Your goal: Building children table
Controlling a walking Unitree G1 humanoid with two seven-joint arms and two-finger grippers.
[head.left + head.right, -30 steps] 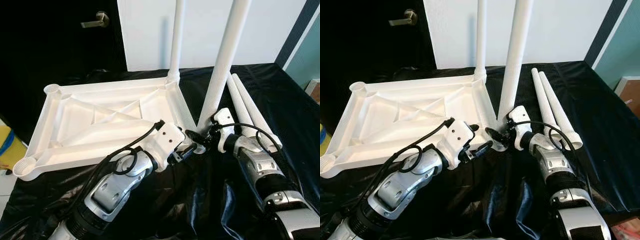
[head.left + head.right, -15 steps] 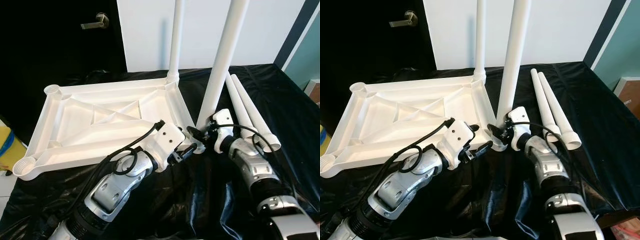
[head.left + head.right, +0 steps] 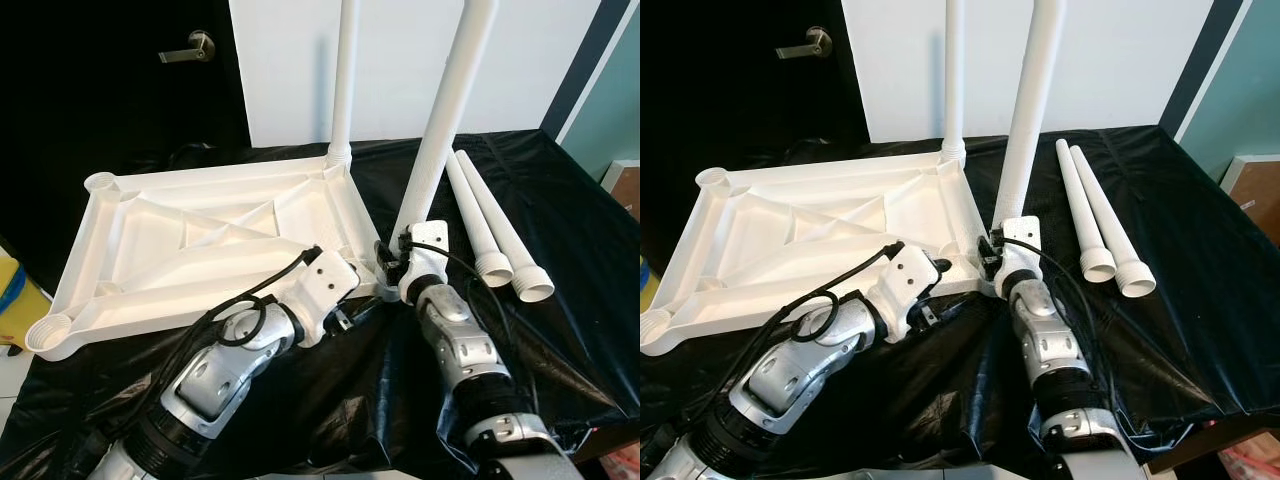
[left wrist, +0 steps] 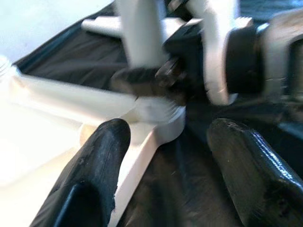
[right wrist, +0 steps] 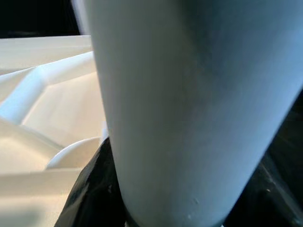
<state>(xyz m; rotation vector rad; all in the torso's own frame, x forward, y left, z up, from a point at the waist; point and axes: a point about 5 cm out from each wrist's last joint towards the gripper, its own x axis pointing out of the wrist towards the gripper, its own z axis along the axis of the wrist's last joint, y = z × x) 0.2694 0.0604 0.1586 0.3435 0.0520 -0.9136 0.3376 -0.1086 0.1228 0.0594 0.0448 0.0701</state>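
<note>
So far the upturned tabletop (image 3: 200, 240) on the bench (image 3: 560, 200) carries one leg (image 3: 343, 90) at its far corner. Second leg (image 3: 445, 125) stands in the near corner, right pincer (image 3: 398, 268) clamped round its base. Two loose legs (image 3: 492, 225) lie beyond. Left wrist view shows left pincer (image 4: 163, 142) open, empty, beside that corner.

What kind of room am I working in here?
Probably a room in a home: a dark door with a lever handle, white wall, and a work surface under black sheeting.
</note>
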